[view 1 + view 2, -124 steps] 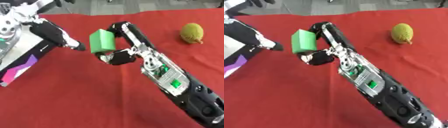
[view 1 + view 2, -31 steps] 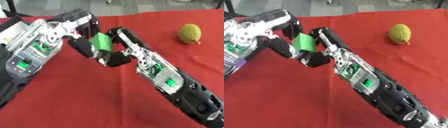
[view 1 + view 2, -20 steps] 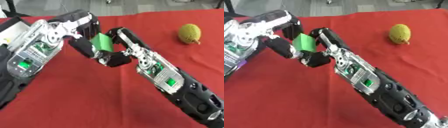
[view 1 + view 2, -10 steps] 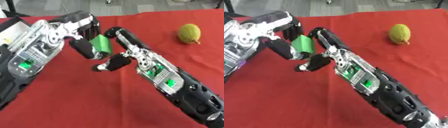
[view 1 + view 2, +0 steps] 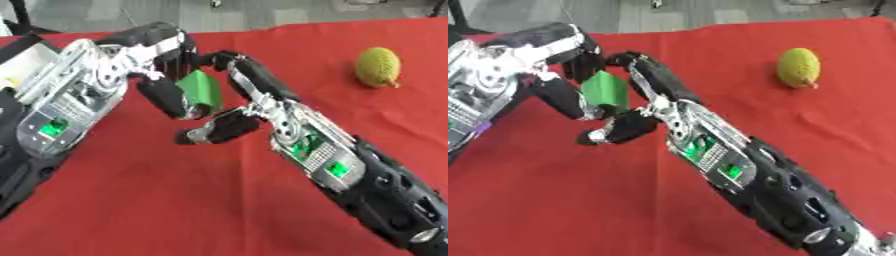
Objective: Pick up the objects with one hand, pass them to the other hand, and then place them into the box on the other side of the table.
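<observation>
A green block [image 5: 200, 91] hangs above the red table, between my two hands. My left hand [image 5: 166, 75] has its fingers and thumb curled round the block from the left and above. My right hand [image 5: 229, 127] lies just right of and below the block, its fingers straightened and spread away from it. A yellow-green bumpy fruit [image 5: 378, 67] rests on the cloth at the far right. The corner of a white box [image 5: 26, 60] shows at the left edge, partly hidden behind my left forearm.
The red tablecloth [image 5: 175, 200] covers the whole work surface. A grey floor lies beyond the table's far edge. My right forearm [image 5: 350, 175] crosses the lower right of the table.
My right hand has opened and dropped off the green block, its fingers stretching up and left. My left hand has closed round the block and holds it alone.
</observation>
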Robot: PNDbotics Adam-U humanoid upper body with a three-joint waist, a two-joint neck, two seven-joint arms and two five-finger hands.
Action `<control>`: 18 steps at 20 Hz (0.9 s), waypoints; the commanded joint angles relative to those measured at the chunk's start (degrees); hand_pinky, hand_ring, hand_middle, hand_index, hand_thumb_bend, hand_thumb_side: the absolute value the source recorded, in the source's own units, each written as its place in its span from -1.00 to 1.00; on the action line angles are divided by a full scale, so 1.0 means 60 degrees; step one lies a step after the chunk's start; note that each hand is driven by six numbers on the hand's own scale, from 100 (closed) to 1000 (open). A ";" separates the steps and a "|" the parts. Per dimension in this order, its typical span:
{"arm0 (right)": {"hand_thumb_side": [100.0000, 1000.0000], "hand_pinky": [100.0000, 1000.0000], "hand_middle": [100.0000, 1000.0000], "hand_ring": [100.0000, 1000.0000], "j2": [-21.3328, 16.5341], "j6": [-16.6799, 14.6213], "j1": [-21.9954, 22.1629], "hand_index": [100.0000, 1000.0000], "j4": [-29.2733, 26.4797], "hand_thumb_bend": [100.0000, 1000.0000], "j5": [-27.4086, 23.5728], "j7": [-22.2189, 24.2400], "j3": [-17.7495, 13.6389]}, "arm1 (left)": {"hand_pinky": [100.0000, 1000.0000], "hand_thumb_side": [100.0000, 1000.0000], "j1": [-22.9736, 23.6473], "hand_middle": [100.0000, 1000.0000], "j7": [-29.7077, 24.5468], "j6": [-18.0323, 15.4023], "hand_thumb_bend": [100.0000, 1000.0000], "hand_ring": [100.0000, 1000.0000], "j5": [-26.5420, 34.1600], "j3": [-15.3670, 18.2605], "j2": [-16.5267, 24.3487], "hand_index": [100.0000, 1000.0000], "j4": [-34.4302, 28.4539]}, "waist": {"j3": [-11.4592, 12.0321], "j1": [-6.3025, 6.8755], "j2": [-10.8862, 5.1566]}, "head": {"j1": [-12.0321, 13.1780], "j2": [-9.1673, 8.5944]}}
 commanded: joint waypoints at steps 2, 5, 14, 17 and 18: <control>-0.45 0.69 0.67 0.73 -0.0018 0.0101 -0.0042 0.73 -0.0010 0.59 0.0232 -0.0032 -0.0057 | -0.01 -1.00 -0.0064 -0.34 -0.0409 0.0190 -0.42 -0.17 -0.0118 0.0262 0.0219 -0.32 -0.0253 | 0.0017 0.0120 -0.0364 | -0.0004 -0.0011; -0.47 0.69 0.68 0.73 -0.0037 0.0105 0.0012 0.73 0.0097 0.59 0.0256 -0.0074 -0.0059 | -0.01 -1.00 0.0028 -0.34 -0.0484 0.0195 -0.43 -0.17 -0.0154 0.0429 0.0380 -0.32 -0.0471 | 0.0022 0.0123 -0.0366 | 0.0002 -0.0011; -0.61 0.69 0.68 0.74 -0.0230 0.0098 0.0100 0.74 -0.0154 0.56 -0.0242 -0.0333 -0.0164 | 0.00 -1.00 0.0747 -0.34 -0.0056 0.0478 -1.00 -0.17 -0.0210 0.1556 0.1574 -0.33 -0.1255 | 0.0002 0.0149 -0.0392 | 0.0005 -0.0011; -0.61 0.69 0.69 0.73 -0.0327 0.0093 0.0131 0.74 -0.0345 0.49 -0.0532 -0.0457 -0.0216 | 0.00 -1.00 0.1150 -0.35 0.0486 0.0697 -0.42 -0.16 -0.0259 0.2156 0.2140 -0.33 -0.1171 | -0.0005 0.0148 -0.0384 | 0.0010 -0.0011; -0.61 0.69 0.69 0.73 -0.0362 0.0085 0.0142 0.74 -0.0413 0.47 -0.0631 -0.0514 -0.0242 | 0.00 -1.00 0.1287 -0.35 0.0676 0.0759 -0.42 -0.16 -0.0266 0.2336 0.2311 -0.33 -0.1074 | -0.0007 0.0142 -0.0378 | 0.0014 -0.0011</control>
